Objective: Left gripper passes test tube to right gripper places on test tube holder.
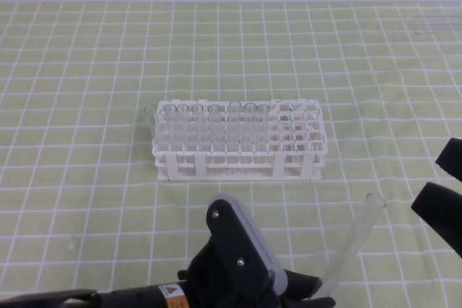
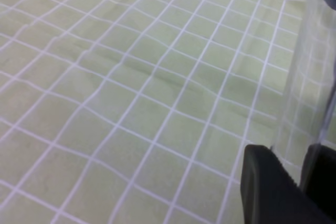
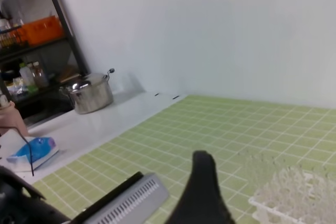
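The test tube leans up and to the right from my left gripper, which is shut on its lower end at the bottom of the exterior view. In the left wrist view the clear tube rises between the two black fingers. My right gripper stands open at the right edge, just right of the tube's rim and not touching it. One of its black fingers shows in the right wrist view. The white test tube holder sits mid-table beyond both grippers.
Several other clear tubes stand in the holder's left part. A green checked mat covers the table. In the right wrist view a steel pot and a shelf stand far off the mat.
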Motion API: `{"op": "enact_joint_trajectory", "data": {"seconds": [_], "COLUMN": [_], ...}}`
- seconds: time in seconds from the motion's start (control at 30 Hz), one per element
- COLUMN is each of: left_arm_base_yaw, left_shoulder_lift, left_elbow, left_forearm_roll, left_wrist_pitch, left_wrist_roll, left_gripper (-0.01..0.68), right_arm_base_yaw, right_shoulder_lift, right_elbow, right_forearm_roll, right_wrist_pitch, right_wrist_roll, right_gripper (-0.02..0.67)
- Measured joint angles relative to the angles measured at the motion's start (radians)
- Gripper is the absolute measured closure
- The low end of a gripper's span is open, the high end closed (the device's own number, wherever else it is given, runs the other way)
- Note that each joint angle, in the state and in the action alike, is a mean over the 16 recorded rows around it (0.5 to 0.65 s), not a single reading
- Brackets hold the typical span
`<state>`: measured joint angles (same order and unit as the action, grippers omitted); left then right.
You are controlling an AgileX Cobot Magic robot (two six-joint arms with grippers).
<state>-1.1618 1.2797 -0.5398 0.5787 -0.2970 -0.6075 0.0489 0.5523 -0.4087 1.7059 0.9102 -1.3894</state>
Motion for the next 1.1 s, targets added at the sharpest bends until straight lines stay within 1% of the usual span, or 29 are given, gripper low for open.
{"op": "enact_joint_trajectory", "data": {"seconds": [0.2,0.37,0.6,0.93,1.1], "left_arm_base_yaw": [0.015,0.026,0.029,0.028,0.028], "left_shoulder_lift": [0.031,0.041,0.045,0.047,0.046], "left_elbow": [-0.002,-0.003,-0.003,-0.005,-0.017], "left_forearm_roll": [-0.003,-0.006,-0.005,-0.003,-0.004], "left_wrist_pitch": [-0.075,-0.109,-0.118,-0.122,-0.132], "left_wrist_roll": [0.02,0.044,0.073,0.084,0.085], "left_gripper": [0.54,0.54,0.539,0.537,0.537], "right_arm_base_yaw": [0.0,0.0,0.0,0.0,0.0], "right_shoulder_lift": [0.001,0.017,0.075,0.172,0.192], "right_elbow": [0.0,0.0,0.0,0.0,0.0], "right_forearm_roll": [-0.03,-0.043,-0.042,-0.037,-0.033], "right_wrist_pitch": [0.007,0.015,0.065,0.154,0.17], "right_wrist_roll": [-0.01,-0.011,-0.052,-0.145,-0.173], "right_gripper": [0.149,0.149,0.149,0.149,0.149]}}
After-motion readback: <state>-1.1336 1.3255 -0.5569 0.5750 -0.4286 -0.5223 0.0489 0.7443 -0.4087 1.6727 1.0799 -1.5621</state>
